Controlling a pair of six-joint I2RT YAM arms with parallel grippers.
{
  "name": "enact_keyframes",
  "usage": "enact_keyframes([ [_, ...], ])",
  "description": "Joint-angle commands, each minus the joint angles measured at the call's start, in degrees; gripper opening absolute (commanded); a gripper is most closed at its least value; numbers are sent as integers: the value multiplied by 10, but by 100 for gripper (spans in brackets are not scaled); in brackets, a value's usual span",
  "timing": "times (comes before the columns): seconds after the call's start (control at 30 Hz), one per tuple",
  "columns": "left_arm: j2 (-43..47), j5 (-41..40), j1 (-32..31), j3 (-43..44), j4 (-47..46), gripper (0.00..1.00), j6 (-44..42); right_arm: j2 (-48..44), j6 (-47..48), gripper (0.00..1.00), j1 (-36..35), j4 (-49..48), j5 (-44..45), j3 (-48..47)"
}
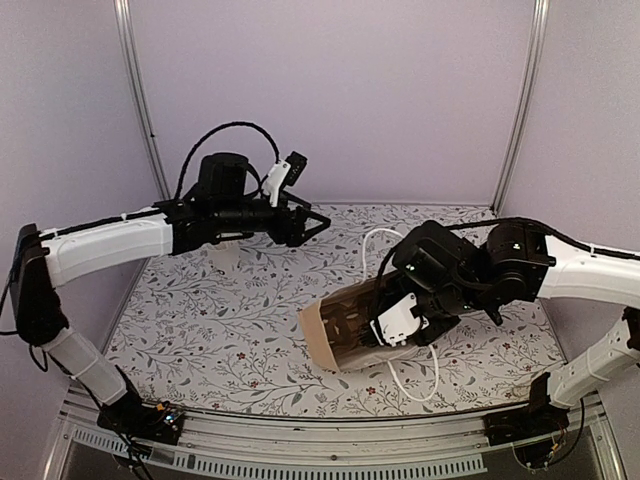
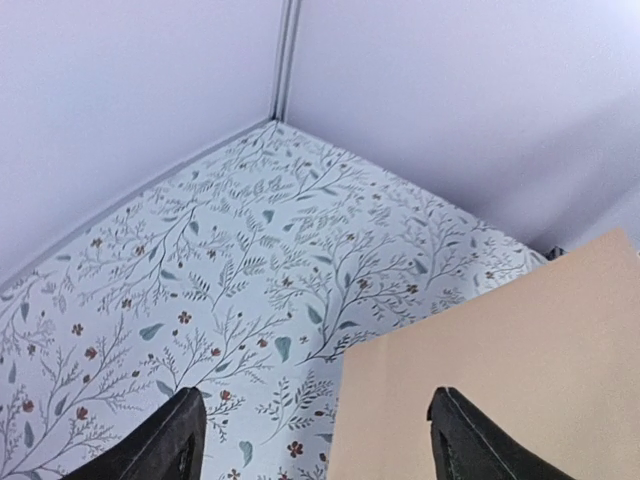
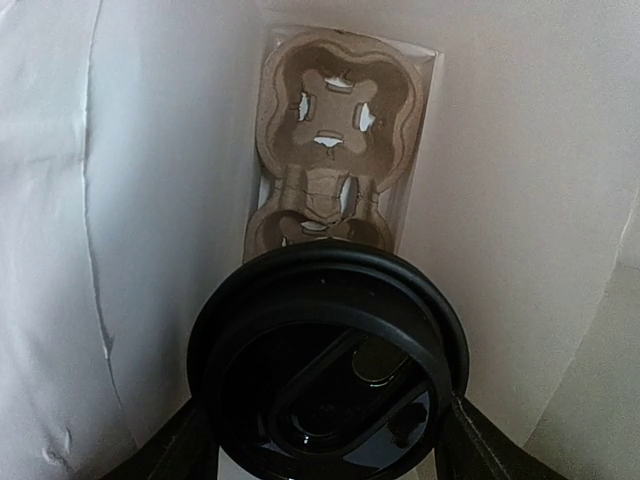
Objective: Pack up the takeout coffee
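The takeout coffee, a black cup of which only the round black lid [image 3: 325, 365] shows, is held inside a brown paper bag [image 1: 340, 335] that stands upright at the table's middle front. My right gripper [image 3: 326, 435] is shut on the cup, one finger on each side below the lid; in the top view its wrist [image 1: 405, 318] is at the bag's mouth. The brown pulp cup carrier [image 3: 335, 130] sits at the bag's bottom, below the lid. My left gripper [image 1: 312, 224] hovers open and empty above the table, with the bag's tan side [image 2: 500, 370] below it.
The bag's white cord handles [image 1: 432, 385] loop out near its mouth by my right arm. The flowered table cover [image 1: 220, 310] is walled on three sides by pale panels. The bag's white inner walls [image 3: 150, 200] close around the cup.
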State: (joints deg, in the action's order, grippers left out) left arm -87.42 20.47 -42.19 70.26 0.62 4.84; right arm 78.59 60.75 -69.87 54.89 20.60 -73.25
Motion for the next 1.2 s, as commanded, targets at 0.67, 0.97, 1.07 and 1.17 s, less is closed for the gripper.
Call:
enact_keyframes([
  [0.67, -324, 171, 16, 111, -86, 73, 112, -58, 31, 34, 20, -141, -28, 100],
  [0.97, -350, 210, 16, 116, -87, 66, 110, -34, 29, 34, 51, -155, -35, 104],
  [1.07, -354, 223, 16, 116, -88, 64, 110, -29, 31, 34, 56, -168, -29, 112],
  [1.17, -359, 235, 16, 116, -90, 62, 110, -28, 37, 34, 61, -182, -21, 117],
])
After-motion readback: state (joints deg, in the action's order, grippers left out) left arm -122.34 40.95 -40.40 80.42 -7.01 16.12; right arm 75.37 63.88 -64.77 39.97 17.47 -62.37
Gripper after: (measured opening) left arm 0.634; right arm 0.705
